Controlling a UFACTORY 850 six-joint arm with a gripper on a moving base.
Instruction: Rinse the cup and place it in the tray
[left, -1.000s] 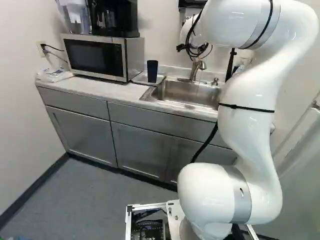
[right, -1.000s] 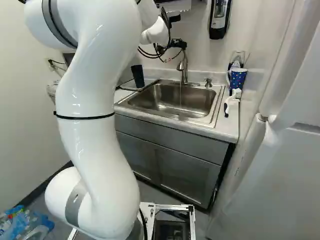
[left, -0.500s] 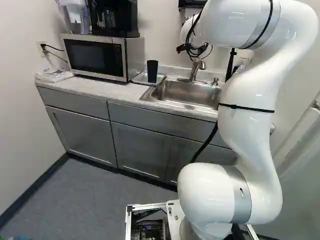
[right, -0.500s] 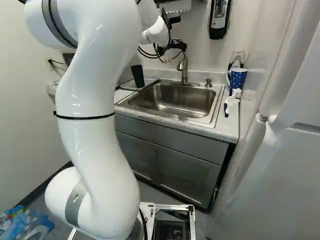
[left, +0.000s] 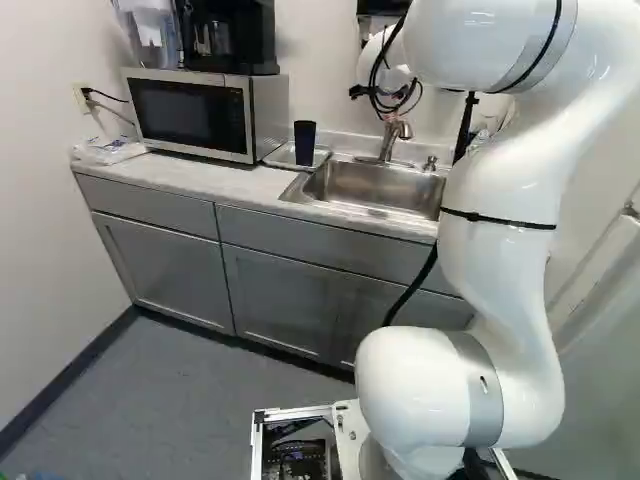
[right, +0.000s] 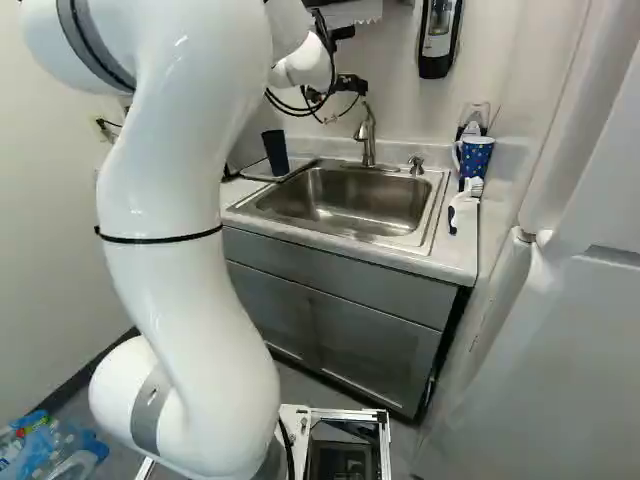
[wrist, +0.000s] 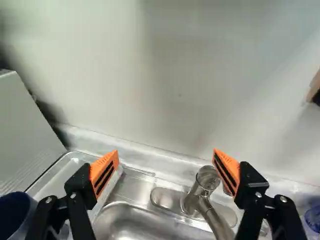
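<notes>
**Robot arm (left: 495, 290) drawn back toward its base (left: 347, 430)**

Tray (left: 283, 158): beside the empty, wide-spread claw (wrist: 165, 155), presumably to catch drips. Faucet (wrist: 200, 192): ahead, between its fingers (wrist: 104, 172). Dark tumbler (wrist: 12, 215): upright in the tray, likely rinsed already.

You are looking at a small kitchen, or a kitchen corner. You can tell by the metal sink (right: 340, 218), set in a pale counter (left: 175, 180). A tap (right: 367, 137) stands at the back of the sink, with a soap pump (right: 416, 162) to its right. Left of the sink, you can see a tray (left: 321, 158) with a dark cup (left: 305, 142) on it, then a microwave (left: 190, 112) with a coffee maker (left: 230, 38) on top. Right of the sink are a spotty mug (right: 475, 157) and a scrub brush (right: 461, 204). Gray cupboards (left: 160, 265) run under the sink and to its left. You can't tell if this is a home or an office.
</notes>
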